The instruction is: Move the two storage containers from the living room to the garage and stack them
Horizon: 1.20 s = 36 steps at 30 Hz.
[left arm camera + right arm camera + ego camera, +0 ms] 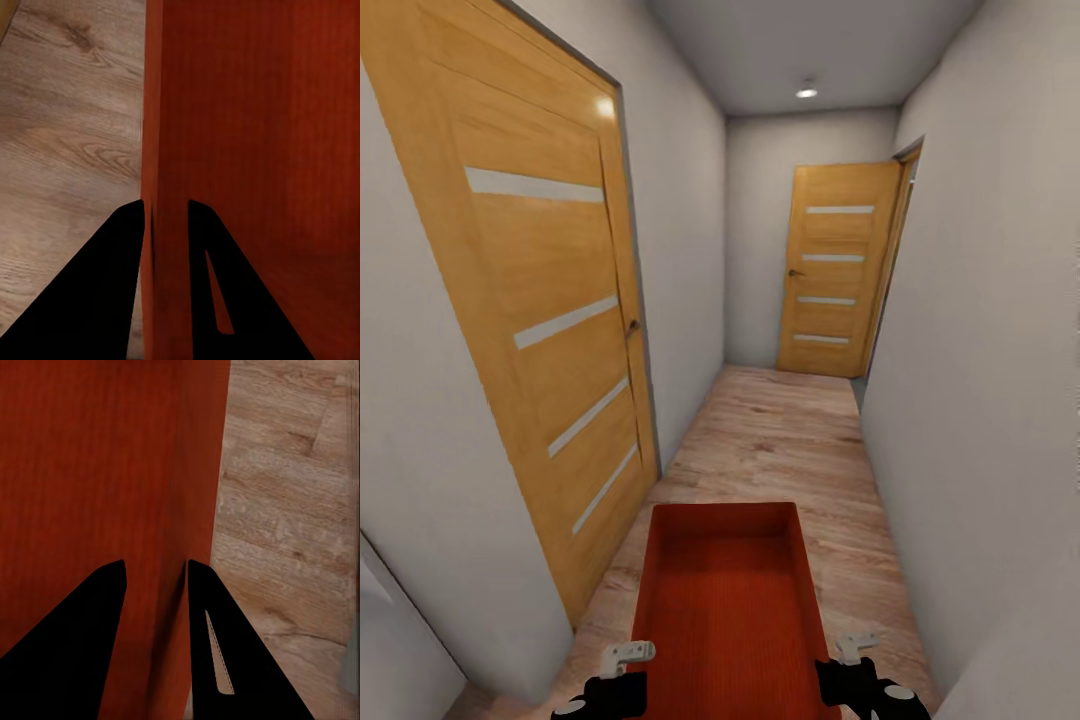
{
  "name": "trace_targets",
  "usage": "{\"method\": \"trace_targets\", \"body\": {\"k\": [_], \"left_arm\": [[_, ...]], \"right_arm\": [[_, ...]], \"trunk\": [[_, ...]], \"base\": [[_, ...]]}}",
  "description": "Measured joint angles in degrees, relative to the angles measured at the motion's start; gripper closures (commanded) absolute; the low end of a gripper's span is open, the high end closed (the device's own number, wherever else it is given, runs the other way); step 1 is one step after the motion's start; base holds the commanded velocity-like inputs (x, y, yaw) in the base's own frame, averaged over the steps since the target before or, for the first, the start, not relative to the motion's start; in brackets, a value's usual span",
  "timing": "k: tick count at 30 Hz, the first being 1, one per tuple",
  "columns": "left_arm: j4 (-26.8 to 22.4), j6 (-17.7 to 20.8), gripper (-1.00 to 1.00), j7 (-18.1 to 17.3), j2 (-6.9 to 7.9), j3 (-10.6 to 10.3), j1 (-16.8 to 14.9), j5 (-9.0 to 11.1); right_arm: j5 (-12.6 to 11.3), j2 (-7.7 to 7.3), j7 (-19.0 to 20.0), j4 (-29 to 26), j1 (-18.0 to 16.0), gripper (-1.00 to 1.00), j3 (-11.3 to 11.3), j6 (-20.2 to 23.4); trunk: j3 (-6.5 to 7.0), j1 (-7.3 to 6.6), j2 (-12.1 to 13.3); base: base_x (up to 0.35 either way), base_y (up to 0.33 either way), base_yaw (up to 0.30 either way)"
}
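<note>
Here, no writing, brand or label reads anywhere: walls, doors and bin are all plain.

Count: one storage container (725, 600), two wooden doors, one ceiling light (806, 92), two grippers.

Container: orange-red, rectangular, open-topped, thin-walled. Sits at 6 o'clock in the head view, carried in front of the robot above the wood plank floor (780, 440), long axis pointing down the corridor. Inside shows only its own ribbed red bottom; nothing lies in it.

Left gripper (628, 655) at 7 o'clock, on the container's left wall. In the left wrist view the two dark fingers (101, 300) stand one either side of the thin red wall (161, 150), one outside over the planks, one inside the bin, pressed close against it: nearly closed, clamped on that wall.

Right gripper (857, 648) at 5 o'clock, on the right wall. The right wrist view shows one finger (225, 652) on the outer side of the wall edge and the other inside the bin; the gap between them is narrow, with the wall in it, so it too has hold of the container.

Setting: narrow hallway, pale grey walls. Near door (530, 300) at 9 o'clock, light wood with four pale slanted strips and a small handle. Far door (838, 270) at 1 o'clock, at the corridor's end, same make, four strips, standing wide open from its frame on the right. Recessed light at 12 o'clock, lit.
</note>
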Motion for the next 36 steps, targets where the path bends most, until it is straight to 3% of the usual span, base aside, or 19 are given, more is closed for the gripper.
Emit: {"method": "trace_targets", "body": {"k": [9,30,36], "left_arm": [[0.0,0.0,1.0,0.0,0.0,0.0,0.0,0.0],[0.0,0.0,1.0,0.0,0.0,0.0,0.0,0.0],[0.0,0.0,1.0,0.0,-0.01,0.0,0.0,0.0]], "right_arm": [[0.0,0.0,0.0,0.0,0.0,1.0,0.0,0.0],[0.0,0.0,0.0,0.0,0.0,1.0,0.0,0.0],[0.0,0.0,0.0,0.0,0.0,1.0,0.0,0.0]], "trunk": [[0.0,0.0,0.0],[0.0,0.0,0.0],[0.0,0.0,0.0]], "base": [[0.33,0.067,-0.231],[0.33,0.054,-0.007],[0.33,0.001,-0.182]]}}
